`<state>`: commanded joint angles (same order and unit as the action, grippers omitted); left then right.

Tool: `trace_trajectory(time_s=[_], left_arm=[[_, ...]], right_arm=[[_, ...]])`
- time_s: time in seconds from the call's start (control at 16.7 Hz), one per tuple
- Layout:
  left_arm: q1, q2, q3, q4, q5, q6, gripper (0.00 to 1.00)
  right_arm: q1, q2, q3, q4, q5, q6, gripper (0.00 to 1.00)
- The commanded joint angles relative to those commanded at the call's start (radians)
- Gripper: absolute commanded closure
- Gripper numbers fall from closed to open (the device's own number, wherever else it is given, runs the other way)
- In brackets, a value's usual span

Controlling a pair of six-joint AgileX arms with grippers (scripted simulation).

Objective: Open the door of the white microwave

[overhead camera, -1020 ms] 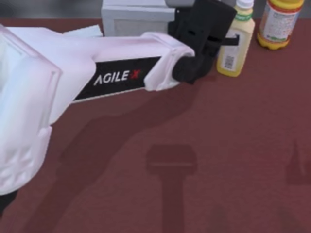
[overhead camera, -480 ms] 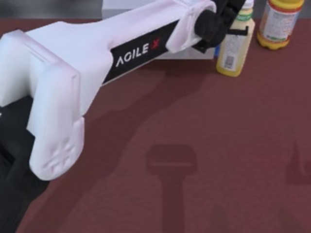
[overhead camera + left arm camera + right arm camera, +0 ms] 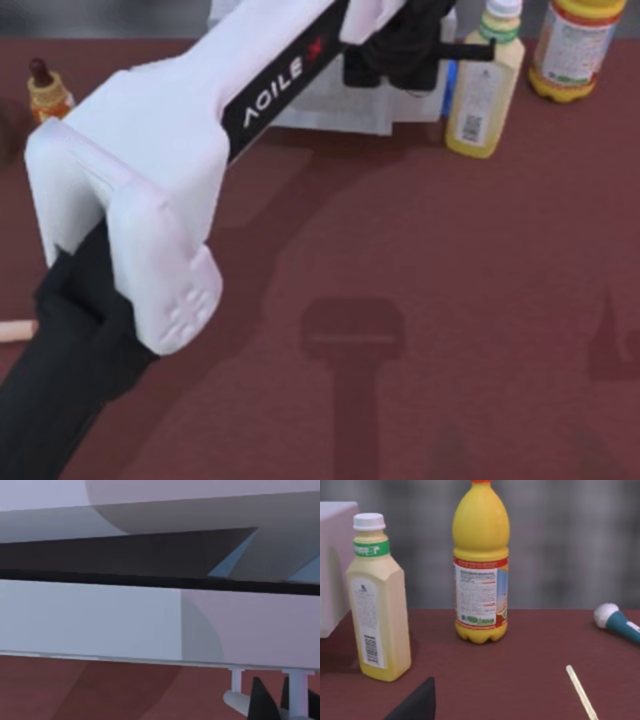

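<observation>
**Desk:** As the overhead feed stands, what do you list for the task items?

**Operator:** Item one: white microwave (image 3: 332,565), top centre of the overhead frame, at the far edge of the bench (image 3: 450,300), mostly covered by my left arm. Item two: door (image 3: 335,105), a white panel showing just below the arm. In the left wrist view a dark wedge-shaped gap runs above the panel.

**Desk:** And the grippers?

**Operator:** Left gripper (image 3: 395,60): top centre, at the microwave's front. Its fingers (image 3: 260,702) are narrow, closed about the handle (image 3: 235,700), a pale bar on two posts under the door's edge. Right gripper (image 3: 415,705): only one dark tip shows, at the lower edge of its own wrist view, so I cannot tell its grip.

**Desk:** Other stock?

**Operator:** Cream bottle (image 3: 483,90), just right of the microwave. Yellow bottle (image 3: 575,45), upper right. Small brown-capped bottle (image 3: 45,90), upper left. Pale stick (image 3: 580,690) and teal microphone (image 3: 615,620), right side of the right wrist view.
</observation>
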<state>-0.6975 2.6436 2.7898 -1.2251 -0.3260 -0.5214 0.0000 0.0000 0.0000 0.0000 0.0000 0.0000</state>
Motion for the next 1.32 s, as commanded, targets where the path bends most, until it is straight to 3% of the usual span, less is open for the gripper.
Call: trace_trajectory(time_s=[0.24, 1.32], left_arm=[[0.013, 0.037, 0.11, -0.114, 0.04, -0.018, 1.0], [0.013, 0.038, 0.113, -0.117, 0.041, -0.018, 1.0]], right_arm=[[0.0, 0.0, 0.0, 0.0, 0.0, 0.0, 0.0], [0.0, 0.0, 0.0, 0.0, 0.0, 0.0, 0.0]])
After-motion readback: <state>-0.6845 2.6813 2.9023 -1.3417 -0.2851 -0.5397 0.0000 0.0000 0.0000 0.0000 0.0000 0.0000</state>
